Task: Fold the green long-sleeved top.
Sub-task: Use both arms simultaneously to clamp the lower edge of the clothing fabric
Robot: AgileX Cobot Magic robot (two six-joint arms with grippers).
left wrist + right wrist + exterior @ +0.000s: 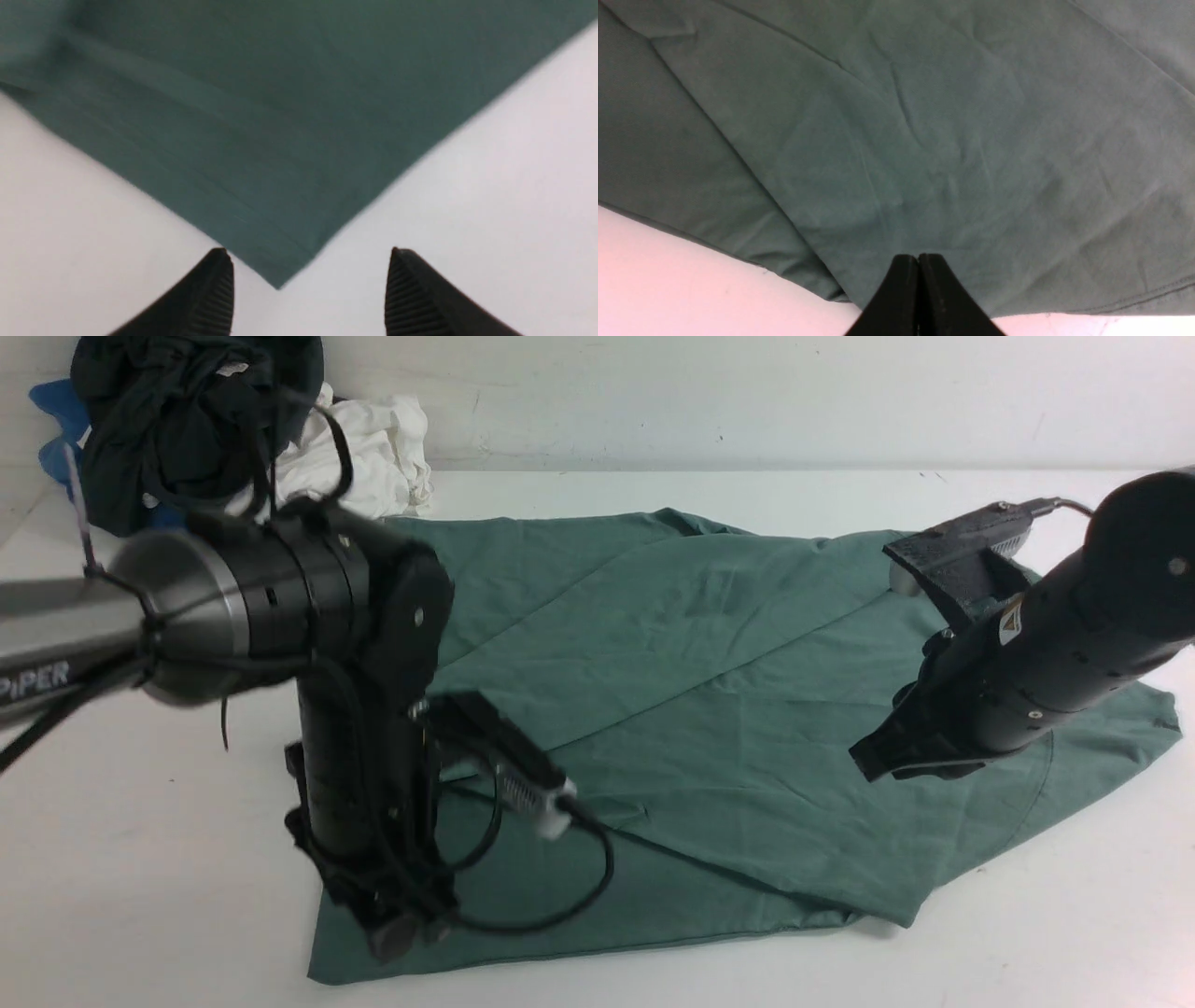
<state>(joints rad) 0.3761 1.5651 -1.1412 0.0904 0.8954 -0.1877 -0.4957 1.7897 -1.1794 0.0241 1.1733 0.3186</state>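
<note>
Here the green long-sleeved top (709,691) lies flat, partly folded, in the middle of the white table (140,859). Over its corner at 7 o'clock the left gripper (308,261) hangs with jaws spread, grasping nothing. At 3 o'clock the right gripper (919,266) is pressed closed above the cloth. A pile of clothes (215,420) sits at 11 o'clock.

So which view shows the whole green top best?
Front view: the top shows almost whole, spread out. Left wrist view gives only one corner; right wrist view only a creased patch near an edge.
</note>
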